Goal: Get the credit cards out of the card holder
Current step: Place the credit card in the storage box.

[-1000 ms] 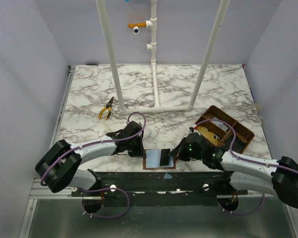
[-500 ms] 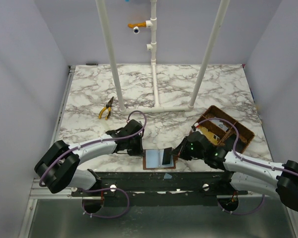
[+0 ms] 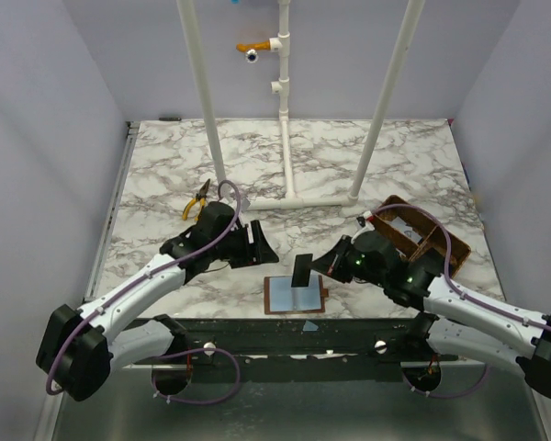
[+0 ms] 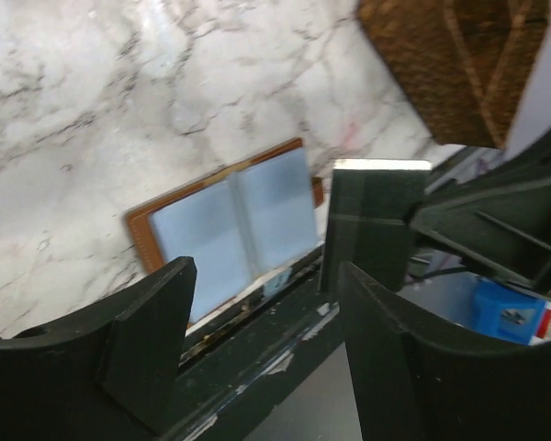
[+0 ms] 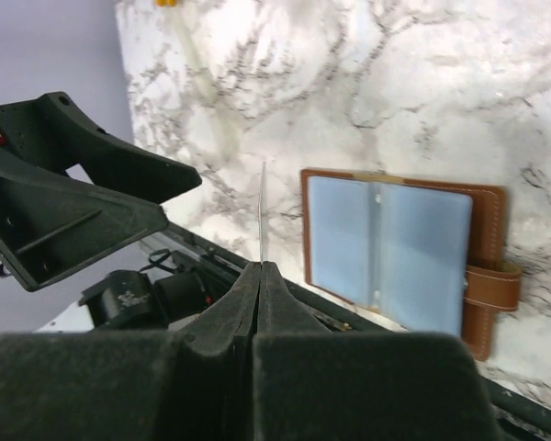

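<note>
right arm: stretched low toward the wallet, right gripper clamped on a dark card. card: upright just over the wallet, long axis vertical (edge-on to the right wrist camera). left arm: bent, left of the wallet; left gripper fingers spread, holding nothing. wallet: open flat, long axis left-right.

No legible text or labels anywhere.

One card holder — one dark credit card upright over it, one woven basket to its right, one pair of pliers well off its left.
</note>
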